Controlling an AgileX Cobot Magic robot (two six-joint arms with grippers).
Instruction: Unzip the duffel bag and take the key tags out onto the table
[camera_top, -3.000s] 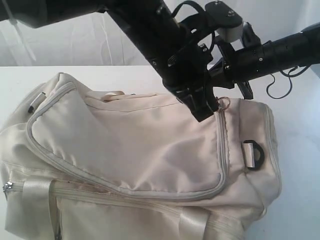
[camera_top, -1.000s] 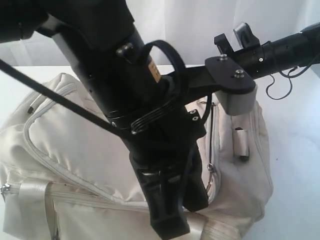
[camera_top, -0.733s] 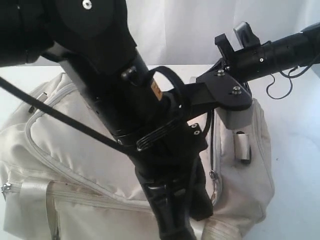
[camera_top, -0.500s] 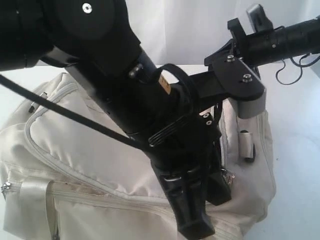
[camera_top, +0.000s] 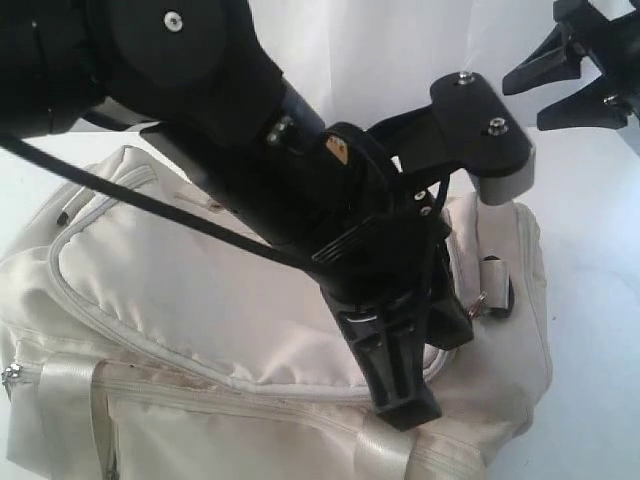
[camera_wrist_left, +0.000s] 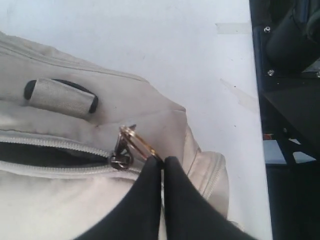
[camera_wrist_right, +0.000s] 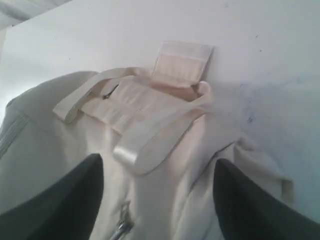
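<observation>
Duffel bag (camera_wrist_left: 50, 200) beneath left pincer (camera_wrist_left: 162, 161), zipper ring (camera_wrist_left: 140, 145) pinched.

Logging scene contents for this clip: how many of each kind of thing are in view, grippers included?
Duffel bag: 1
Table: 1
Grippers: 2, the left gripper and the right gripper
Zipper pull ring: 1
Black D-ring: 1
Key tags: 0 in view
Total: 6

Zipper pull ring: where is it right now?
Left wrist view: the pull ring is pinched in the left gripper, beside the D-ring; in the exterior view, at the duffel bag's right end.
</observation>
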